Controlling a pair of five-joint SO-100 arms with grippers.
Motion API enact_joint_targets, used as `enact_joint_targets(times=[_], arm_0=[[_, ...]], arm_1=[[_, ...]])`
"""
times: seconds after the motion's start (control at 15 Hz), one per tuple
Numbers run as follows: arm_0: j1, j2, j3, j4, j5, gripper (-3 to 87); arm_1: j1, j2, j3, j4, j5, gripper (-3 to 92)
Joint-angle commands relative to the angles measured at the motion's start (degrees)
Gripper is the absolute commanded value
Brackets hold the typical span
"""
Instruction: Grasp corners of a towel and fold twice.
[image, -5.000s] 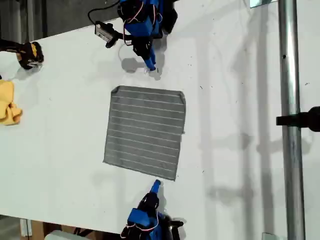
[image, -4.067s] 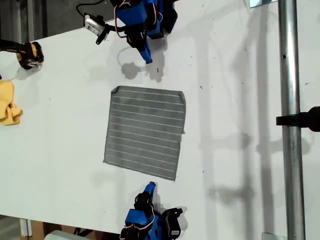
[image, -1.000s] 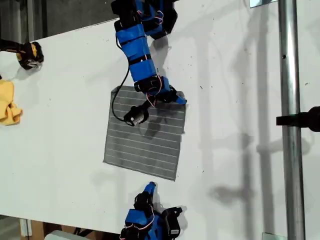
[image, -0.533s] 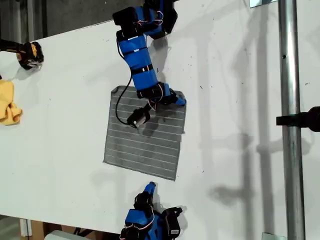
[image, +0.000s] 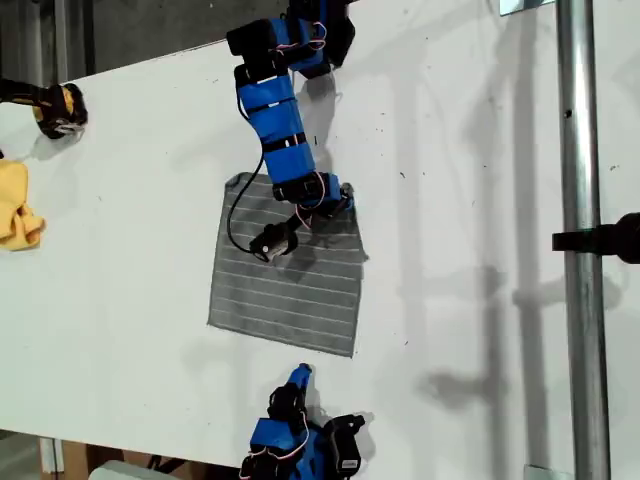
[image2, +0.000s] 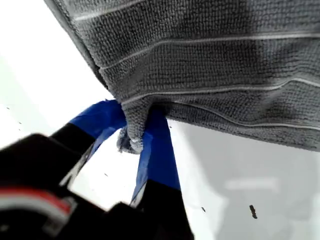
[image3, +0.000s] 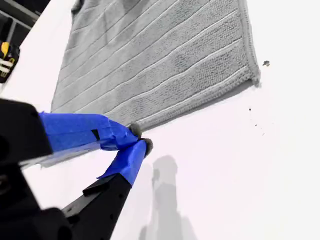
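Since half a second back, the upper-right corner (image: 338, 200) of the towel (image: 285, 275) has pulled inward off the table (image: 470, 200) in the exterior view. It's pinched tight in my first gripper (image2: 135, 140), jaws clamped on it. My second gripper (image3: 137, 139) is closed with nothing in it, just beside the towel's lower edge.

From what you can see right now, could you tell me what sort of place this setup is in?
It is probably a robotics lab or workshop bench. A plain white table carries two small blue arms, a metal pole stands at the exterior view's right, and the towel, a yellow cloth and a yellow-and-black tool lie out.
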Motion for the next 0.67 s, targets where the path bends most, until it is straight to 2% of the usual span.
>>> enact_joint_targets(times=[0.0, 0.2, 0.4, 0.6], arm_0=[[-1.32, 0.26, 0.26, 0.26, -0.53, -1.3], [-0.88, 0.26, -0.53, 0.44, -3.43, -1.5], [0.09, -1.23, -9.23, 2.9, -4.48, -1.6], [1.85, -16.26, -21.01, 0.53, -3.43, -1.6]], arm_1=[[-0.44, 0.26, -2.29, 0.44, 0.0, -0.1], [-0.97, 0.35, -2.46, 0.18, 0.35, -0.1], [-1.41, 0.18, -2.99, -0.62, 0.44, -0.1], [-1.49, 0.26, -4.13, -1.05, 0.79, -0.1]])
